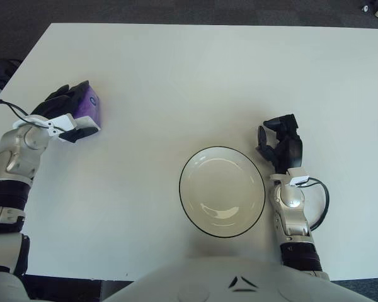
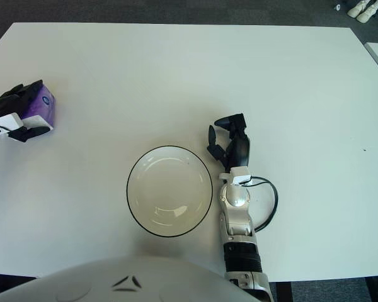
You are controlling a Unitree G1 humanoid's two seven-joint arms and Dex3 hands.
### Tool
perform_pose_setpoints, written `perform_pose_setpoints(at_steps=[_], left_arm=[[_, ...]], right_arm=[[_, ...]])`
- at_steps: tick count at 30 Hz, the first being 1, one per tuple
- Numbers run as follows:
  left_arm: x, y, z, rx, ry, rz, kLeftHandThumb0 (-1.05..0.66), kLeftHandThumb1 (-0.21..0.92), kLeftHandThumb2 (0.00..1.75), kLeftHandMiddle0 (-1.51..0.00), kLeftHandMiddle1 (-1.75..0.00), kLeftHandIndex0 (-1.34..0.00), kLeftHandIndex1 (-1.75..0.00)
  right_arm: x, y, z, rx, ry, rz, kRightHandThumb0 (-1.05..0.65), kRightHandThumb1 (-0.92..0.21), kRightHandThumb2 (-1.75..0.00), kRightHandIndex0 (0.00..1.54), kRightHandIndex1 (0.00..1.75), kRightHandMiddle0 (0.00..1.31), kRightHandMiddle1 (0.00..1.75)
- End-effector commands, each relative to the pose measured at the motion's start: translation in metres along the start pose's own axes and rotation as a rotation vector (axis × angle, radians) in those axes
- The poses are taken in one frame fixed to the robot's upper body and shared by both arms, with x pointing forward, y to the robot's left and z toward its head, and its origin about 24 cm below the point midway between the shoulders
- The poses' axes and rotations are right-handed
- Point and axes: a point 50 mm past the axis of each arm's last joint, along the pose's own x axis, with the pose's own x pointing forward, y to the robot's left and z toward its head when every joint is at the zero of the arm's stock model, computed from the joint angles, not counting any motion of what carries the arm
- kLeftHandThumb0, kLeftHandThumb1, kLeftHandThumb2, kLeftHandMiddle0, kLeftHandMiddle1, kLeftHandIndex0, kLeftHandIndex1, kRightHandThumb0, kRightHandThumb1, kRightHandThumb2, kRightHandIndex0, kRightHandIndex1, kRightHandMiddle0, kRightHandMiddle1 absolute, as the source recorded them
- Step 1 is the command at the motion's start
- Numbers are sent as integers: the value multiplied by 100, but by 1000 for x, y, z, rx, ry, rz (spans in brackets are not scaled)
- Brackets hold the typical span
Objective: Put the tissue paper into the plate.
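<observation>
Broad white table (image 1: 195,75) on dark grey carpeted floor (image 1: 176,11)
</observation>
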Motion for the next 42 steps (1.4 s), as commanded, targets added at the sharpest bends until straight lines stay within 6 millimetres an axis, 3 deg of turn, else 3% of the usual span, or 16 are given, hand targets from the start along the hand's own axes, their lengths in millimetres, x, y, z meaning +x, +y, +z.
perform_pose_setpoints(at_steps=[1, 6, 9, 11, 14, 21, 22, 25, 34, 42], left_arm=[[0, -19, -5, -10, 20, -62, -87, 34, 95, -2, -2, -1, -20], [3, -22, -3, -4, 3, -37, -79, 27, 100, 0, -78, 0, -81], [5, -25, -2, -4, -23, -6, -74, 21, 110, 0, -134, 0, -131], [6, -28, -1, -4, -35, 12, -70, 18, 115, -7, -158, -3, -157], [9, -30, -1, -2, -48, 30, -65, 17, 117, -18, -169, -14, -169], [16, -41, 0, 54, -57, 87, -54, 16, 119, -45, -174, -36, -174], [17, -41, 0, 61, -60, 96, -52, 21, 125, -51, -174, -46, -174], [19, -51, 0, 80, -58, 122, -51, 25, 132, -63, -175, -58, -175], [27, -81, -7, 78, 51, 159, -52, 19, 146, -96, -175, -70, -175], [28, -92, 0, 11, 68, 262, -53, 17, 149, -112, -175, -73, -175]], right_arm=[[-15, -7, -19, -25, 116, -15, -37, -73, -79, 58, 136, 30, 175], [-15, -9, -19, -31, 124, -17, -38, -70, -83, 59, 136, 32, 175], [-15, -9, -19, -35, 124, -20, -38, -70, -84, 58, 136, 32, 175], [-15, -9, -18, -34, 118, -20, -38, -70, -84, 58, 136, 33, 175], [-15, -10, -17, -31, 111, -18, -38, -70, -84, 59, 135, 32, 175], [-15, -10, -16, -25, 98, -19, -38, -69, -85, 60, 136, 33, 175], [-14, -10, -16, -26, 97, -19, -38, -69, -85, 60, 136, 33, 175], [-14, -11, -16, -27, 95, -17, -38, -70, -84, 60, 136, 33, 175], [-14, -12, -15, -20, 92, -14, -38, -73, -80, 59, 136, 31, 175], [-13, -13, -15, -13, 91, -15, -37, -74, -78, 59, 136, 30, 175]])
